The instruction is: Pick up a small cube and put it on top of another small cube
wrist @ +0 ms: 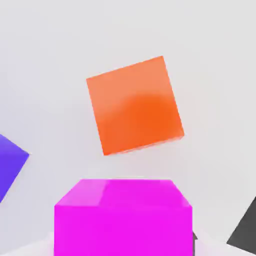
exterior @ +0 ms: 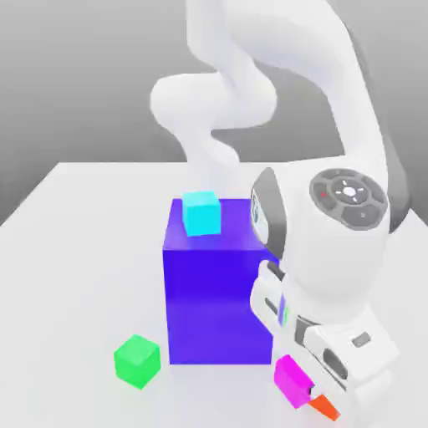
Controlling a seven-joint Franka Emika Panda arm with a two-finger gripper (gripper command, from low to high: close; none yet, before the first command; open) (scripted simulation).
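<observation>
The small cube (exterior: 291,378), bright magenta-pink, sits in my gripper (exterior: 303,388), which is shut on it low at the front of the exterior view's right, beside the big blue-purple block. In the hand view the small cube (wrist: 123,215) looms close, with a dark finger (wrist: 246,231) at its side. The other small cube (exterior: 136,360), bright green, rests on the table toward the exterior view's left, in front of the block's near corner.
A big blue-purple block (exterior: 213,292) stands mid-table with a cyan cube (exterior: 201,213) on top. An orange cube (exterior: 324,407) lies on the table just under and beyond the hand, seen as the orange cube (wrist: 134,106) in the hand view.
</observation>
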